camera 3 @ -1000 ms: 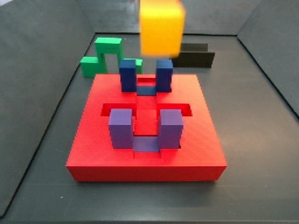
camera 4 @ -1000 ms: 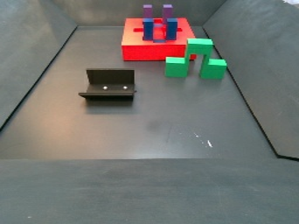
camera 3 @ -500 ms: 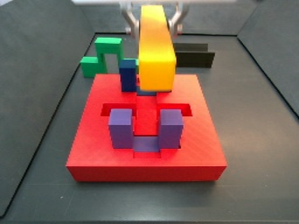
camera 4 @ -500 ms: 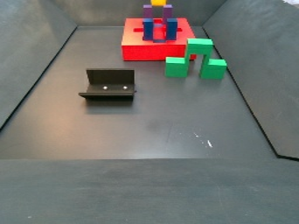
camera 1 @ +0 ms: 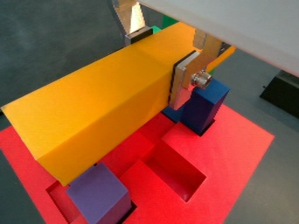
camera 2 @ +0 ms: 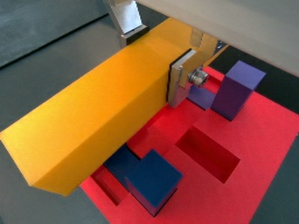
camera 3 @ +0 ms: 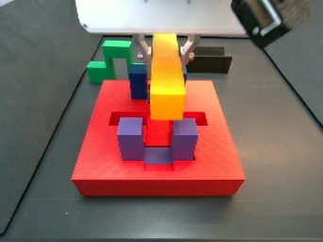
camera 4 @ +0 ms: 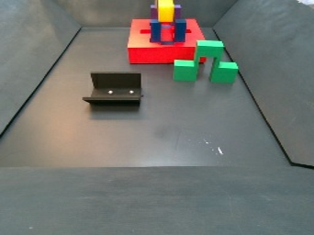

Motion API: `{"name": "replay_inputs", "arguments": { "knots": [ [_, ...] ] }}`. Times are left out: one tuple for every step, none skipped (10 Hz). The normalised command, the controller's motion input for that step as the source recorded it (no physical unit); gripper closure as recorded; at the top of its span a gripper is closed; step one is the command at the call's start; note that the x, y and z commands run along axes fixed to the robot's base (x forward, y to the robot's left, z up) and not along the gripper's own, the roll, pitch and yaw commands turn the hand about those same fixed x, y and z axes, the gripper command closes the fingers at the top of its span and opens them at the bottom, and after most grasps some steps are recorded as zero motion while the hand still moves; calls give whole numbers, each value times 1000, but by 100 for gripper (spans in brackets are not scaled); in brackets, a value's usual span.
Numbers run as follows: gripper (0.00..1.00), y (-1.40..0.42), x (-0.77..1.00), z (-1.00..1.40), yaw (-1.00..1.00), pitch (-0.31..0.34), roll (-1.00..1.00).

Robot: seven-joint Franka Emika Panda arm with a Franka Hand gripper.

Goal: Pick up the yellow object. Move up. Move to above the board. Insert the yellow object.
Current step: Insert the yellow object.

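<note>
My gripper [camera 3: 168,49] is shut on the yellow object [camera 3: 167,77], a long yellow-orange bar, and holds it level over the middle of the red board [camera 3: 108,165]. The bar hangs above the blue upright blocks [camera 3: 138,80] at the back and the purple upright blocks [camera 3: 131,138] at the front. In both wrist views the silver fingers [camera 1: 187,77] [camera 2: 180,75] clamp the bar [camera 1: 100,109] [camera 2: 100,109] on its two sides, above the board's recessed slots [camera 1: 176,173] [camera 2: 211,153]. In a side view the bar [camera 4: 164,10] shows above the board [camera 4: 145,53] at the far end.
A green arch-shaped block [camera 3: 116,57] [camera 4: 204,62] lies beside the board. A black block [camera 3: 212,61] lies behind the board. The fixture [camera 4: 114,90] stands on the dark floor left of centre. Grey walls enclose the floor.
The gripper has come down with the yellow object: the bar was high above the board, and now hangs lower, still above the upright blocks.
</note>
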Motion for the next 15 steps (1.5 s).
{"name": "replay_inputs", "arguments": {
  "knots": [
    [100,-83,0,-214,0,-26,119],
    [100,-129,-6,-103,0,-40,130],
    [100,-143,-23,0,0,-50,140],
    [100,-123,-66,0,0,-73,173],
    [100,-94,-23,0,0,-79,220],
    [100,-69,0,-6,0,-70,250],
    [100,-31,0,-46,0,-67,280],
    [100,-46,-3,-26,0,-61,244],
    [100,-51,-66,0,0,-51,194],
    [100,-54,-140,0,0,-43,139],
    [100,-20,-97,0,0,-47,71],
    [100,0,0,-9,0,0,37],
    [100,0,0,-86,0,0,27],
    [100,0,0,-100,0,0,10],
    [100,0,0,-83,0,0,33]
  ]
}}
